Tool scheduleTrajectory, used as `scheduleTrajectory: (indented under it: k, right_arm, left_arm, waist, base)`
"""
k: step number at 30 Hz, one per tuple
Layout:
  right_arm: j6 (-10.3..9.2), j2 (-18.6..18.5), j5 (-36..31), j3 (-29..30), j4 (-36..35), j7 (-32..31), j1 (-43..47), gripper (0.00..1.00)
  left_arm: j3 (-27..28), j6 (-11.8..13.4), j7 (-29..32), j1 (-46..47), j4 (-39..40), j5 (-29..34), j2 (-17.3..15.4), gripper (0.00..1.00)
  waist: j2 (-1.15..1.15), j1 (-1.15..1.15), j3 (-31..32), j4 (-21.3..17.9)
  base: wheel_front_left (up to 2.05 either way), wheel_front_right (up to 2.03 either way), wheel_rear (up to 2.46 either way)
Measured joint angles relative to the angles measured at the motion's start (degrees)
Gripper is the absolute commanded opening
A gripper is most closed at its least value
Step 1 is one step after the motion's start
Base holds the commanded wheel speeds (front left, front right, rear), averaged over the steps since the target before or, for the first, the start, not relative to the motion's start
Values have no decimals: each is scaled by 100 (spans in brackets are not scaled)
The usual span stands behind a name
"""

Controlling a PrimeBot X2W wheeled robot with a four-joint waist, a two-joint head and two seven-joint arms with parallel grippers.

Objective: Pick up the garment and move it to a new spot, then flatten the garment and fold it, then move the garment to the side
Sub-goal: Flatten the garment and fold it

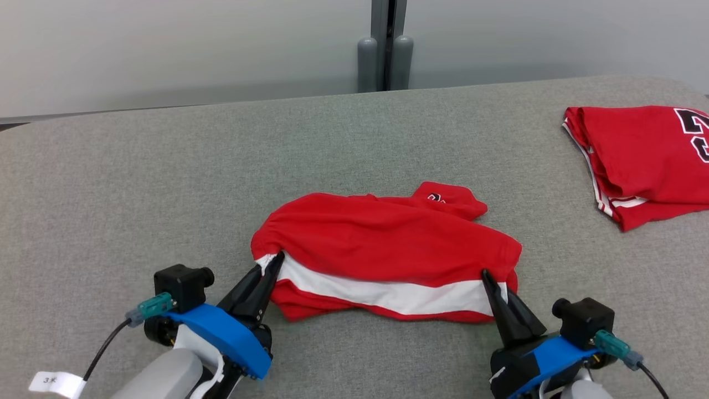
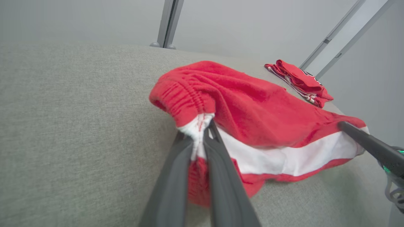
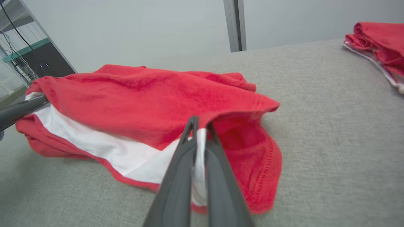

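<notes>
Barely begun: my left claw (image 1: pixel 275 260) and right claw (image 1: pixel 487 277) each pinch one end of the white stripe (image 1: pixel 388 293) on the garment (image 1: pixel 382 233), crumpled mid worktop (image 1: pixel 166 194). Lifting, moving, flattening and folding are all left.

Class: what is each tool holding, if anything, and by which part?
Both hold the crumpled red fabric garment with a white band: the left tool pinches the band's left end, the right tool its right end.

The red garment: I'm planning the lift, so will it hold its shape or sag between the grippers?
Probably floppy: the garment lies in soft folds, bunching where the left gripper and right gripper pinch it. It will likely sag between them. Its fuzzy-looking cloth seems unlikely to slip.
</notes>
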State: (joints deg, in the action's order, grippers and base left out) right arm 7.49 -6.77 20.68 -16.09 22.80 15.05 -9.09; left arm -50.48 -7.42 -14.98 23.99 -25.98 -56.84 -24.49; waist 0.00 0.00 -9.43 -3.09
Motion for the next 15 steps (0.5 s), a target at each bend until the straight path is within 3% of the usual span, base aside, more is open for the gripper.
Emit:
scheduleTrajectory:
  k: [8, 15]
  right_arm:
    - [0, -504, 169, -77, -719, 0, -959, 0]
    - [0, -748, 576, -73, -365, -16, -3059, 0]
  left_arm:
    - [169, 0, 26, 945, 967, -402, -219, 0]
    - [325, 0, 432, 2755, 899, -510, -210, 0]
  waist:
    - [0, 0, -206, -25]
    - [0, 0, -733, -177]
  base:
    - [0, 0, 0]
    - [0, 0, 0]
